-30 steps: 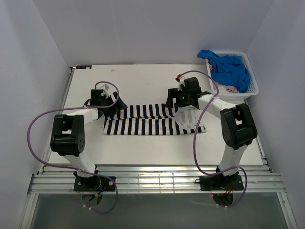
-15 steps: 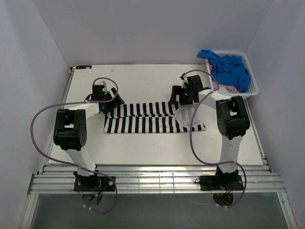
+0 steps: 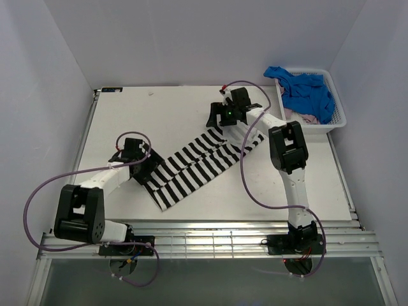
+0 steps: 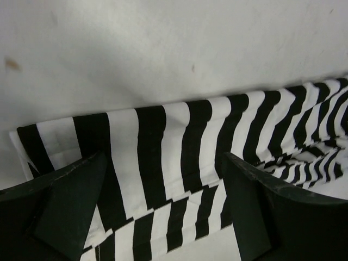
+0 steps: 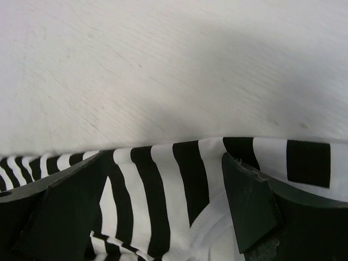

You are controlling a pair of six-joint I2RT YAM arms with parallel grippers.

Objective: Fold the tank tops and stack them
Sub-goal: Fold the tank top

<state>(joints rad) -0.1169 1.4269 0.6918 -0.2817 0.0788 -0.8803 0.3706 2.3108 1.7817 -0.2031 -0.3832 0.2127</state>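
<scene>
The black-and-white striped tank top (image 3: 199,164) lies folded in a long band, slanting across the table (image 3: 159,108) from near left to far right. My left gripper (image 3: 148,171) is low over its near-left end, open, with the striped cloth (image 4: 163,136) flat between the fingers. My right gripper (image 3: 218,120) is at the far-right end, also open, straddling the striped cloth (image 5: 163,179) and a white hem. The blue tank top (image 3: 307,90) is heaped in the basket, and a bit of the pink one (image 3: 307,118) shows beneath it.
A white lattice basket (image 3: 338,120) stands at the far right corner of the table. Purple cables loop from both arms. A metal rail (image 3: 204,242) runs along the near edge.
The striped top has swung from lying straight across to a diagonal. My left gripper moved nearer and my right gripper moved farther back and left, each staying over its end of the cloth.
</scene>
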